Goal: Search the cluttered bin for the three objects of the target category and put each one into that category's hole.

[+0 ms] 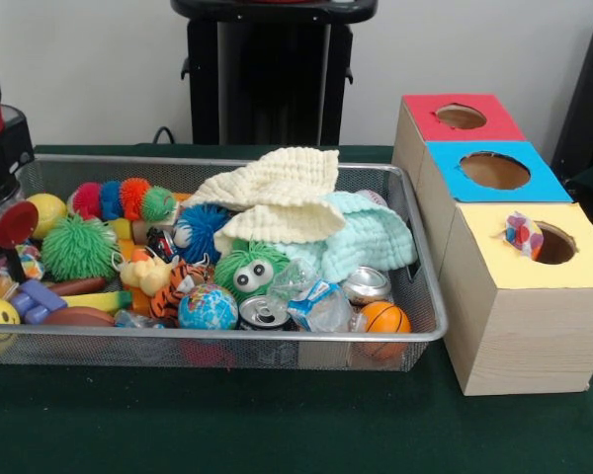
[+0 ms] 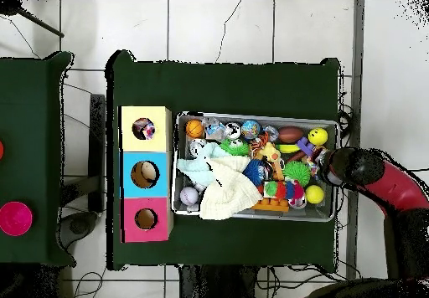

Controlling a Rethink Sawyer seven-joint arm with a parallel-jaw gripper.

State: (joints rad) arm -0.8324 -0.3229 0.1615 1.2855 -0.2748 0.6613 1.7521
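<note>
While poised over silver wire-mesh bin's [image 1: 415, 296] end, red-and-black arm's pincer [image 2: 328, 171]: grip state cannot tell. Toys, cans, cream cloth [image 1: 272, 193] heaped inside bin; yellow-topped wooden box [image 1: 529, 296] beside bin, multicoloured ball [image 1: 523, 235] in hole.

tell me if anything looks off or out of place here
One thing stands out: a small multicoloured ball sits perched at the rim of the yellow box's hole instead of dropped inside. Two cloths also lie draped over the toys in the wire bin, hiding whatever is beneath.
</note>
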